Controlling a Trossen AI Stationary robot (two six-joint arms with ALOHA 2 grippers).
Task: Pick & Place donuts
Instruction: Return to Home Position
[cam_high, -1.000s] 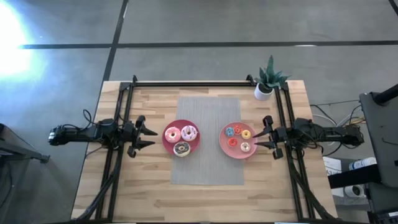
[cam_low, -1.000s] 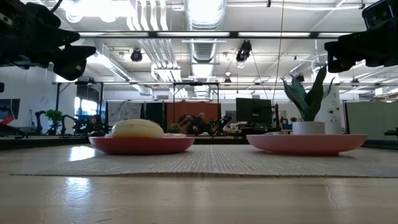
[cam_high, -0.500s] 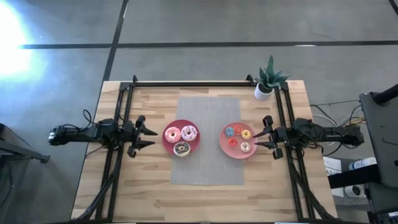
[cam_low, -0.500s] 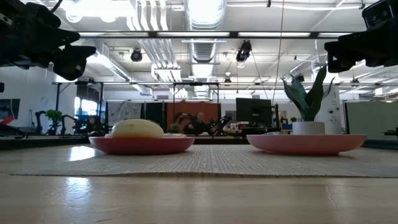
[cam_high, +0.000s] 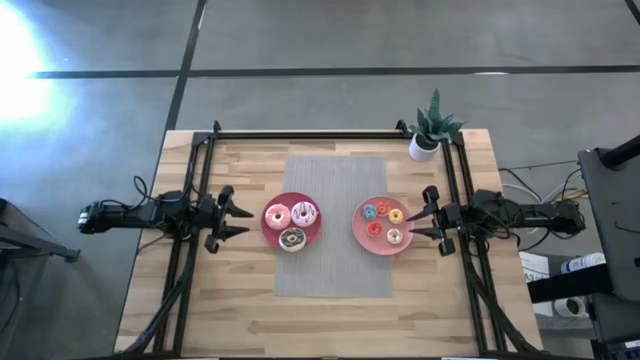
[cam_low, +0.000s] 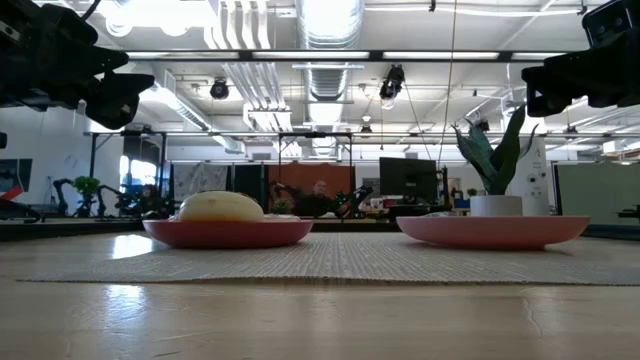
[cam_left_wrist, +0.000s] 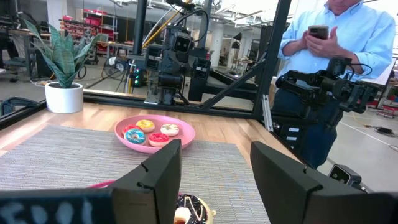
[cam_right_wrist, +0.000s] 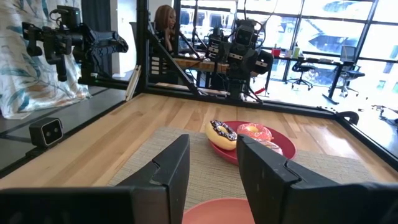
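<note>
While both arms are held raised at the table's sides, the left gripper (cam_high: 240, 221) is seen with fingers spread and nothing held, just beside the left plate (cam_high: 271, 234) carrying three large donuts (cam_high: 291, 221). The right gripper (cam_high: 414, 222), likewise spread and unloaded, is positioned at the rim of the right plate (cam_high: 360, 229), where five small donuts (cam_high: 384, 222) are placed.

I saw a pale wood counter (cam_high: 240, 290), smooth with a faint sheen, under a coarse grey woven mat (cam_high: 335, 275). The pink plates (cam_high: 311, 234) looked like glossy plastic; the donuts (cam_high: 291, 239) had shiny icing. My fingers (cam_left_wrist: 163, 177) were matt black.
</note>
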